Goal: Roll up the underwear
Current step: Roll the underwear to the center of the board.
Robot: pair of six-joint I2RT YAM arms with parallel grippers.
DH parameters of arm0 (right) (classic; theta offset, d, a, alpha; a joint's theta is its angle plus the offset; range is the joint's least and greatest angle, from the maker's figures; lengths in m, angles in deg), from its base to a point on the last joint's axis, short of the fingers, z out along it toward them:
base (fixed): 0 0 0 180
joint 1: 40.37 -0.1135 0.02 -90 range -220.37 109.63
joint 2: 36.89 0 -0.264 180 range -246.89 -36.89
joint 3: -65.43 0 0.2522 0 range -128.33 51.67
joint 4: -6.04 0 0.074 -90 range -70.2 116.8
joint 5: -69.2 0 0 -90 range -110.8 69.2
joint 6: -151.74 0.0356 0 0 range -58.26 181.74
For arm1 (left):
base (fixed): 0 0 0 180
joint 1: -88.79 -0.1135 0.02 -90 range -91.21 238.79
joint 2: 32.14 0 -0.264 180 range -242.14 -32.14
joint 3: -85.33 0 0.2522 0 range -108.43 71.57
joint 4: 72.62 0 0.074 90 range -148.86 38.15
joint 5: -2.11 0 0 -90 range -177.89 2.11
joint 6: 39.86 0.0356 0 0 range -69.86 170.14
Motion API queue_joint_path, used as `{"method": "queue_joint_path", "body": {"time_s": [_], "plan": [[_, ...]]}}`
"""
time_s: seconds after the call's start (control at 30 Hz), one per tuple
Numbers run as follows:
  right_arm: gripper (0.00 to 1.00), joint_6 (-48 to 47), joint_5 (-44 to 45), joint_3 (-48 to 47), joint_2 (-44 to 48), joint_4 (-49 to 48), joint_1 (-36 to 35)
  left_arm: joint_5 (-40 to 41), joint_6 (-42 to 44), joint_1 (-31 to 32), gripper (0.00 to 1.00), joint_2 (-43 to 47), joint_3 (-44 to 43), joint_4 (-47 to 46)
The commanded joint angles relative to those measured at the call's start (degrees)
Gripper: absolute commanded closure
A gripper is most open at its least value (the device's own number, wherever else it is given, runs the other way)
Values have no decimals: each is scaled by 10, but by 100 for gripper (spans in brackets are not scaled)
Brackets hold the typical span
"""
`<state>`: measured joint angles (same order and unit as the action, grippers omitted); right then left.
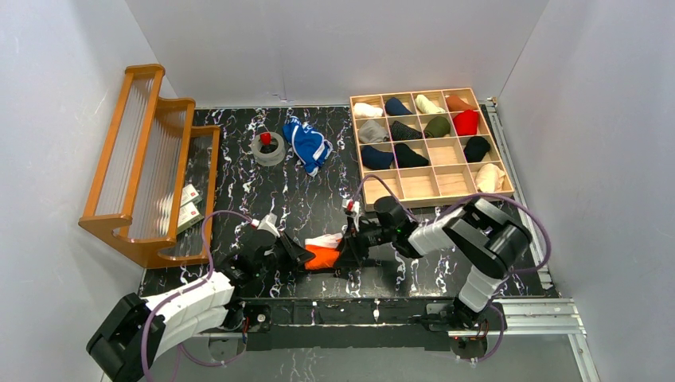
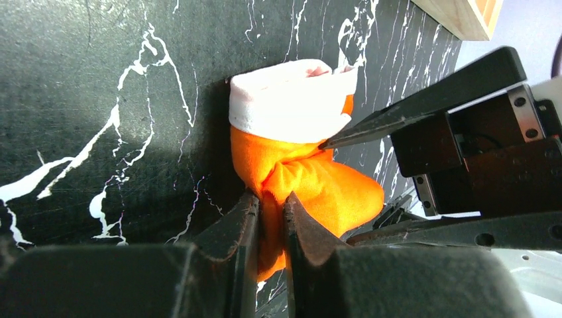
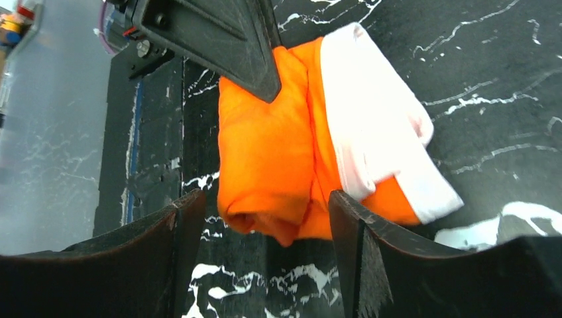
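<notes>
left fingers [image 2: 235, 228] clamped on orange underwear [image 2: 318, 185] | right fingers [image 3: 182, 222] apart, 1 either side of it

The rolled underwear [image 1: 322, 255] lies on the table [image 1: 318, 203] near the front edge, about midway between the two arms. The left gripper [image 2: 272, 207] reaches it from the left and is clamped on a fold of it. The right gripper [image 3: 264, 199] comes in from the right, spread wide, with one finger on each side of the bundle. Well behind, at the back centre, sits the second pair of underwear [image 1: 308, 145], just right of a tape roll [image 1: 271, 151]. A stepped rack [image 1: 151, 167] stands along the left side. A compartment tray [image 1: 418, 185] with small bundles in many of its cells fills the back right corner.
</notes>
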<state>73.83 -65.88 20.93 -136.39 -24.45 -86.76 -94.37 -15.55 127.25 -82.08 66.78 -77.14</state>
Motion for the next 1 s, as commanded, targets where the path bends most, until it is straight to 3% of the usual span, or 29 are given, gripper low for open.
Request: {"method": "queue_joint_path", "body": {"time_s": [0.0,0.23,0.5,0.7,0.8,0.87,0.93,0.97], "plan": [[24,-75,53,38,69,23,2,23,20,0,100,1,-26,52],[26,-281,137,39,155,50,-49,22,21,0,100,-3,-47,78],[32,-430,254,0,115,45,-152,37,19,0,100,-3,-64,125],[55,-457,271,0,63,29,-181,38,16,0,100,-7,-67,129],[72,-442,301,6,50,40,-185,42,16,0,100,1,-69,139],[89,-411,322,30,47,6,-184,50,14,0,100,14,-66,147],[99,-381,311,35,36,6,-174,57,8,0,93,34,-60,153],[99,-361,286,25,31,27,-169,57,6,0,88,45,-57,153]]}}
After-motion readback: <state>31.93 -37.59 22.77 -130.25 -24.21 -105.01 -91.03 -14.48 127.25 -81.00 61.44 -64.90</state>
